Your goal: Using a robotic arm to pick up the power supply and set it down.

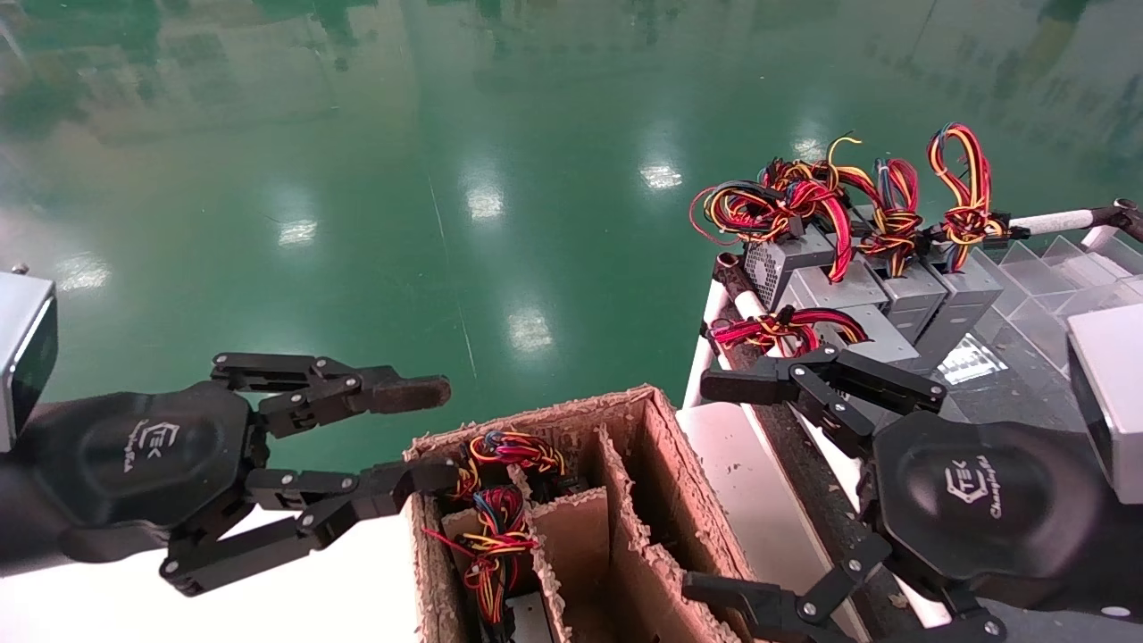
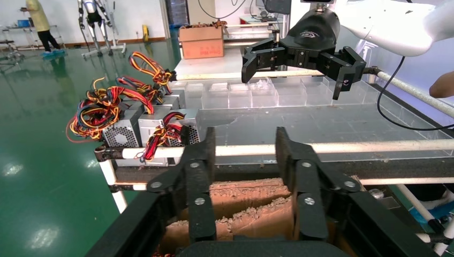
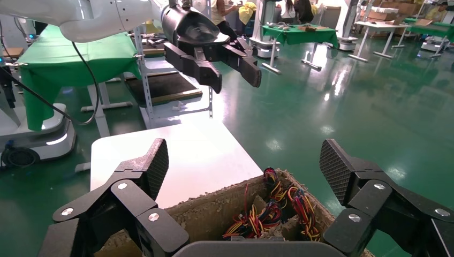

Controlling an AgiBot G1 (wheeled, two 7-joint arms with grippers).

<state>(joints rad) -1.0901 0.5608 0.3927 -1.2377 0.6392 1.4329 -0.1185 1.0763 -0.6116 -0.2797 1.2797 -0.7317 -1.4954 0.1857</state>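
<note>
Several grey power supplies (image 1: 857, 290) with red, yellow and black wire bundles stand on the rack at the right, also in the left wrist view (image 2: 134, 128). More wire bundles (image 1: 500, 500) stick out of the cardboard divider box (image 1: 665, 438); their metal bodies are hidden. My left gripper (image 1: 429, 433) hovers open at the box's left corner, holding nothing. My right gripper (image 1: 719, 491) hangs open over the box's right wall, above the rack's edge, also empty. In its own view the right gripper (image 3: 246, 168) spans the wires in the box (image 3: 267, 209). The left gripper (image 2: 244, 147) looks over cardboard dividers (image 2: 251, 198).
A white table (image 1: 339, 589) carries the box. The rack has a white tube rail (image 1: 1054, 219) and clear plastic dividers (image 1: 1036, 268). Shiny green floor (image 1: 500, 179) lies beyond. The white right arm (image 2: 385, 21) and left arm (image 3: 107, 19) each show in the other's wrist view.
</note>
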